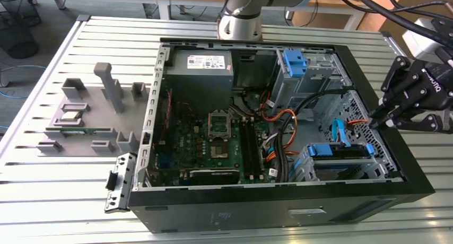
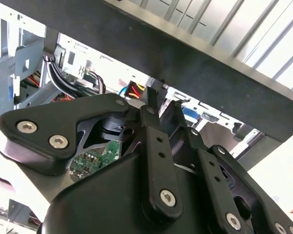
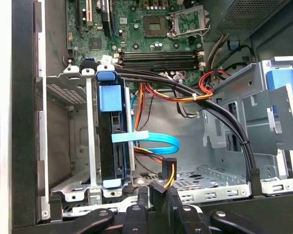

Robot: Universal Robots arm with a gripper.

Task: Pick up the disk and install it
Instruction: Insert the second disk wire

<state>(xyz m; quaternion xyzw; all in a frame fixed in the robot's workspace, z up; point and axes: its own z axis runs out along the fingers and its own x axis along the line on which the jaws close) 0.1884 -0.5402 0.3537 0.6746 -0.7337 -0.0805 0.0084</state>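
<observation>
The disk [image 1: 338, 151] sat in its blue bracket inside the drive cage [image 3: 90, 146], at about four o'clock in the open computer case [image 1: 283, 197]. The claw [image 1: 375, 123] hung at three o'clock, fingertips drawn together on a black cable connector. Stiff, weighty and shock-shy (my judgement), the disk wanted gripping by the bracket's edges.

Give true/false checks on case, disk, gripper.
1. The black metal computer case lies open on the slatted table. True.
2. The disk in its blue plastic bracket lies on the table. False: it stands in the metal drive cage inside the case.
3. The gripper is over the grey plastic fixture. False: it is at the case's wall, exterior view's right; the fixture lies at that view's left.
4. The green motherboard's processor socket is uncovered. True.
</observation>
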